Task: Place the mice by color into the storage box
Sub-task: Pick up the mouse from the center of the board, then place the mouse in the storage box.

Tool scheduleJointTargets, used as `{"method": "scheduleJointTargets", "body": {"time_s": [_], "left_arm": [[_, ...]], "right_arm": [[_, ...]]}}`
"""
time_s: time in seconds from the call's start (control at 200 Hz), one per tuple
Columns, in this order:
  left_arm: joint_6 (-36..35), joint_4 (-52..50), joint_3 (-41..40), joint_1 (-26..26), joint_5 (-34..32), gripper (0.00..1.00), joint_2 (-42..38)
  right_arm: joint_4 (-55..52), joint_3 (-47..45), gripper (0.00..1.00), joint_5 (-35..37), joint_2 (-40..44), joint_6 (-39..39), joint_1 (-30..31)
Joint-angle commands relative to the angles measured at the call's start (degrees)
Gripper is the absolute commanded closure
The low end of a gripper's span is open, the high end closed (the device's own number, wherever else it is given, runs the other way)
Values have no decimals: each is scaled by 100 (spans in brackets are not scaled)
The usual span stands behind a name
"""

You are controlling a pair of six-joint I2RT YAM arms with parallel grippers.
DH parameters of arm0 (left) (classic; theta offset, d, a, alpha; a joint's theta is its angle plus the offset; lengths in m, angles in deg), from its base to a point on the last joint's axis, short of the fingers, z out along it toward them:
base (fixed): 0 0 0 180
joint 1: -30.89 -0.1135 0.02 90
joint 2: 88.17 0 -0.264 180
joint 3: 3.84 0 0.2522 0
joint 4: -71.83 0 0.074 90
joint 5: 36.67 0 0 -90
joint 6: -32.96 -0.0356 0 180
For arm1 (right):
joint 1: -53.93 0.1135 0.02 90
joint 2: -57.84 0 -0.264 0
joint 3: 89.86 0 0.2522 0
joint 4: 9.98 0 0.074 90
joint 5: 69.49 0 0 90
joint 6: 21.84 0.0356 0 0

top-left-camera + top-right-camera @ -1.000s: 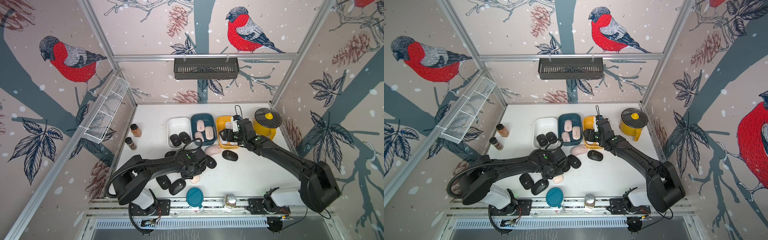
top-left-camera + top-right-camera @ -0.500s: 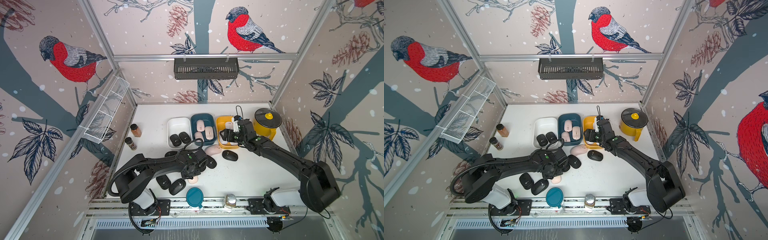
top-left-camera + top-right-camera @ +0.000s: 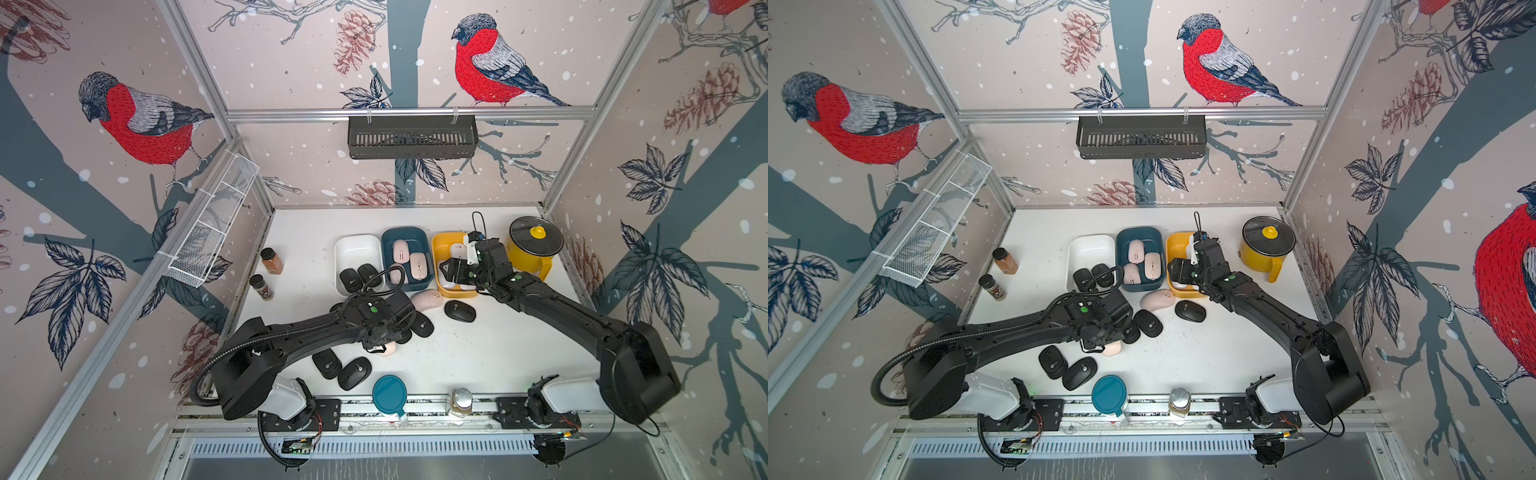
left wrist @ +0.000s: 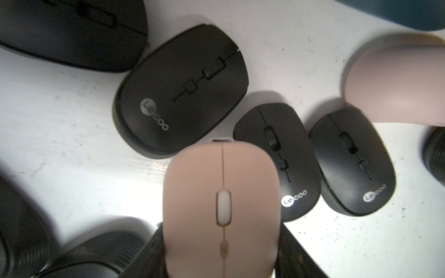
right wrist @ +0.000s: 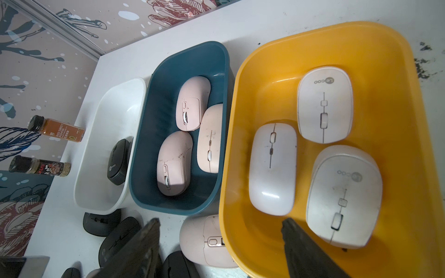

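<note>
I've got the left claw pinched shut on a pink mouse, which sticks out ahead of the fingers, black Lecoo mice lying on the white table just beyond it. My right claw hangs part open, holding nothing, over the rim of the yellow bin, three white mice inside just ahead.

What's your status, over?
Left gripper shut on pink mouse. Right gripper open, empty, above yellow bin edge. Black mice crowd close beside the pink mouse.

place: robot lab cell | evidence: aluminium frame, printed bird walls
</note>
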Motion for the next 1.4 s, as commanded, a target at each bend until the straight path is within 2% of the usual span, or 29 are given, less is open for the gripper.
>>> {"method": "scheduleJointTargets", "body": {"time_s": [0.0,0.225,0.355,0.58,0.761,1.096,1.396], "left_arm": [[88,-472,217,10,-518,43,-199],[-893,-1279,1192,-201,-1462,44,-212],[-1602,-1062,1679,-433,-1785,43,-191],[-2811,-316,2582,-1016,-1597,43,402],[-3430,284,3258,-1261,-1302,43,1190],[-3821,913,4436,-1696,-604,43,2624],[-4008,481,5718,-1774,-394,43,3888]], "right_arm": [[236,11,20,-52,132,16,4],[405,-92,20,-47,381,-93,38],[314,-100,20,104,569,-138,57],[-10,-94,20,399,980,-208,44],[5,-349,19,664,1456,-184,20],[-309,-544,19,987,1941,-272,-40],[-294,-632,17,1081,2085,-367,-223]]}}
